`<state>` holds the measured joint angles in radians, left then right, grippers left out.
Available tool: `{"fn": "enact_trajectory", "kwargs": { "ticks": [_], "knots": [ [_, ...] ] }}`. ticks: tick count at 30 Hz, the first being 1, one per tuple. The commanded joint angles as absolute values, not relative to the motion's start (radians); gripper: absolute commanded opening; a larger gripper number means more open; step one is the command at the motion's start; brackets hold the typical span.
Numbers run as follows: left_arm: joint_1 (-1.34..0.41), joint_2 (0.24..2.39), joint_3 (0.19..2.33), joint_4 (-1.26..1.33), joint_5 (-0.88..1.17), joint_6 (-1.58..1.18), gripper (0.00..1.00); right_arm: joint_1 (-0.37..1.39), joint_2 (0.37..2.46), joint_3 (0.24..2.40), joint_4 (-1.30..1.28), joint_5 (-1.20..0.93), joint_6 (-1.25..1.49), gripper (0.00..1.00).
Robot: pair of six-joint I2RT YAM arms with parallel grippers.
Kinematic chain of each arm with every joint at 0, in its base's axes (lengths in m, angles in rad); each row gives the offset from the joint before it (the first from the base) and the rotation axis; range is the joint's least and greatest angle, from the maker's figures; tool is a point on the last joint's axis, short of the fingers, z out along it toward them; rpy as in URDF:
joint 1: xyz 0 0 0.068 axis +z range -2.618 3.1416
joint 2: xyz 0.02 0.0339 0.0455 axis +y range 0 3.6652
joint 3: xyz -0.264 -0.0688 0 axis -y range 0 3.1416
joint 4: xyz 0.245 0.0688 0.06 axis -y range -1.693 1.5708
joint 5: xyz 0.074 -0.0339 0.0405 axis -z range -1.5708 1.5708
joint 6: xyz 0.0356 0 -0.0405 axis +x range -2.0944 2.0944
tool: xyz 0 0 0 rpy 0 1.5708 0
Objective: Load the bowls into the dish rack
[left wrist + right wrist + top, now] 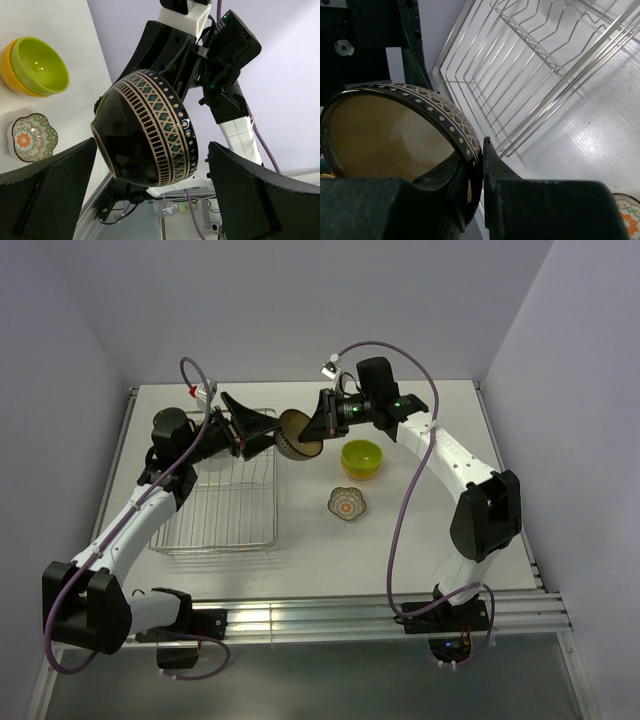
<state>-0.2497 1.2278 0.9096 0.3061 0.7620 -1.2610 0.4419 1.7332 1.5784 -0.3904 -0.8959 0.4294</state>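
The right fingers (pixel 530 205) pinch the rim of the brown bowl (pixel 298 434), holding it tilted in the air just beside the right edge of the dish rack (pixel 215 510), while the left fingers (pixel 250 195) stand spread wide on either side of it, not touching.

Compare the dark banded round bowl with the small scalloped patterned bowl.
The dark banded round bowl hangs tipped on its side, rim pinched by the right end effector; the small scalloped patterned bowl sits upright, untouched, on the white table. The dark bowl is deeper, with a plain pale inside; the scalloped one is shallow, wavy-rimmed, orange-centred. Neither is in the silver wire dish rack.
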Motion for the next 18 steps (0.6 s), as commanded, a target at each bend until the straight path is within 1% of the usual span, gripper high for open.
{"fn": "enact_trajectory", "kwargs": {
  "ticks": [1,5,13,18],
  "knots": [
    [-0.259,1.227,0.95,0.34,0.764,-1.272,1.0,0.453,1.697,1.644,-0.382,-0.904,0.411,0.0],
    [-0.27,1.22,0.942,0.347,0.761,-1.252,0.99,0.456,1.715,1.663,-0.403,-0.877,0.399,0.0],
    [-0.301,1.218,0.98,0.194,0.724,-1.117,1.0,0.456,1.724,1.678,-0.417,-0.871,0.396,0.0],
    [-0.308,1.22,0.976,0.193,0.73,-1.115,1.0,0.457,1.726,1.678,-0.423,-0.868,0.391,0.0]
  ]
}}
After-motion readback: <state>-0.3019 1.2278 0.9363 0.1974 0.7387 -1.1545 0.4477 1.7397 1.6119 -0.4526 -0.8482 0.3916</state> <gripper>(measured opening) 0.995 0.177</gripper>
